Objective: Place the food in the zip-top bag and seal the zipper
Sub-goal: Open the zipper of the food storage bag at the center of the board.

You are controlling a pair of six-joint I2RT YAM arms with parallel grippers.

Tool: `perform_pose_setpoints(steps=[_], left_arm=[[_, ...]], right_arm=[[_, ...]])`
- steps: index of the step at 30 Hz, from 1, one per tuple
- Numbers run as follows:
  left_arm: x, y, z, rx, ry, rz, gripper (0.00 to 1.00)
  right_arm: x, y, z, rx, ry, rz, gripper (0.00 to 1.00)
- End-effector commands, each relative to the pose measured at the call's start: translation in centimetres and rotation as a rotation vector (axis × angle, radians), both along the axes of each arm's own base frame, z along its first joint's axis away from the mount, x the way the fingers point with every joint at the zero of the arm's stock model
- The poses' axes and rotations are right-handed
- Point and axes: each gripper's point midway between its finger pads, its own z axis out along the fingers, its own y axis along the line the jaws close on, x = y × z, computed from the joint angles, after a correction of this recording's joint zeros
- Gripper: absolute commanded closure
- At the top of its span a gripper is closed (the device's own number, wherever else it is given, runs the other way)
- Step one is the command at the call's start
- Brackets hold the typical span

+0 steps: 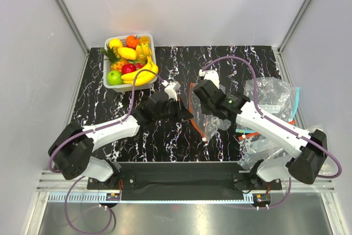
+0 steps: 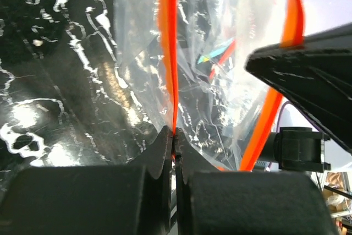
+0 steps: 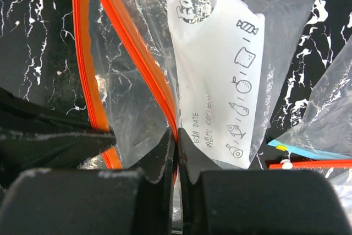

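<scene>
Risks:
- Both grips are on thin, slick film at the zipper [image 2: 168,53]. A pull to spread the mouth could drag a lip out of the jaws.
- Neither wrist view shows whether a pinch holds one lip or both. If one holds both, the mouth would probably not open.
- Both arms are busy with the bag. Freeing one to fetch food would likely let the mouth sag shut.

Tool state:
- The left gripper [image 2: 175,138] is closed to a sliver, and the orange-red strip runs straight up from between its tips.
- The right gripper [image 3: 177,138] is likewise all but closed on the mouth edge of the zip-top bag [image 3: 132,97], with the strip emerging at its tips.

Positions:
- The bag sits between the two grippers, directly ahead of each.
- The other run of the strip arcs right of the left gripper's tips and left of the right gripper's.
- The white printed patch [image 3: 220,70] is just right of the right tips.
- The food [image 1: 132,61] sits in a white basket [image 1: 108,75], well beyond the left gripper and to its left. None of it is visible in the bag.
- The spare bags [image 1: 269,94] lie out to the right gripper's right.
</scene>
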Motion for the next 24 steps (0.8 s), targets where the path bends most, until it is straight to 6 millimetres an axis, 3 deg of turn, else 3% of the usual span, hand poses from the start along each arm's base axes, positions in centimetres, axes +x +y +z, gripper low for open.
perform_pose_setpoints(steps=[1, 6, 8, 11, 13, 16, 21, 23, 24], left_arm=[[2.0, 0.2, 2.4, -0.031, -0.057, 0.03, 1.0], [3.9, 1.5, 1.4, 0.017, -0.055, 0.065, 1.0], [4.5, 2.0, 0.8, 0.044, -0.047, 0.076, 0.94], [4.7, 2.8, 0.7, 0.096, -0.072, 0.091, 0.65], [5.1, 3.9, 1.9, 0.114, -0.126, 0.133, 0.44], [5.7, 6.0, 4.0, 0.154, -0.197, 0.209, 0.27], [7.2, 10.1, 6.8, 0.252, -0.246, 0.332, 0.13], [7.4, 11.3, 7.3, 0.275, -0.261, 0.343, 0.01], [7.4, 11.9, 7.8, 0.288, -0.282, 0.346, 0.01]], right_arm=[[0.0, 0.8, 2.6, 0.079, -0.053, 0.018, 0.92], [0.9, 2.3, 1.7, 0.077, -0.057, 0.063, 0.98], [1.6, 2.8, 1.1, 0.065, -0.064, 0.069, 1.0], [2.3, 3.5, 0.9, 0.061, -0.07, 0.07, 1.0], [2.8, 3.9, 0.6, 0.034, -0.059, 0.067, 1.0], [3.3, 4.2, 0.5, 0.01, -0.045, 0.059, 1.0], [3.7, 4.2, 0.7, -0.012, -0.046, 0.054, 1.0], [3.6, 3.9, 0.6, -0.017, -0.045, 0.048, 1.0], [3.6, 3.9, 0.5, -0.02, -0.043, 0.048, 1.0]])
